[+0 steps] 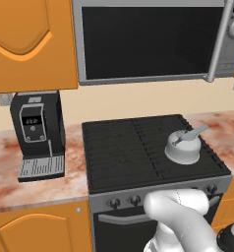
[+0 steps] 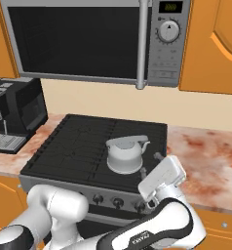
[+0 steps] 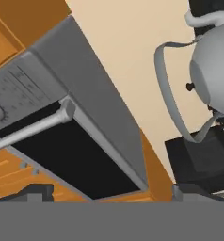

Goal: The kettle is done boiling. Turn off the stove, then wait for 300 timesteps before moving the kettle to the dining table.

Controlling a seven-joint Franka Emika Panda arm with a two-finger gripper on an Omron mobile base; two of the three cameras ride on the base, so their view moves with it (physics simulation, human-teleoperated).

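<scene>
On stove [image 1: 124, 147] right burner: squat silver kettle [image 1: 183, 146], lid on, handle slanted; fingers [image 2: 150, 163] apart, empty.

kettle [image 3: 212, 70] cropped, stove knobs [image 1: 124, 201] partly hidden

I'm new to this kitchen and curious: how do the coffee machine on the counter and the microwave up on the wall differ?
The coffee machine is black and stands on the marbled counter left of the stove; the microwave is silver-grey and hangs above the stove. The coffee machine is tall and narrow; the microwave is wide, far larger. The microwave has a long bar handle and round dial; the coffee machine has a drip tray. Both have a small display.
</scene>
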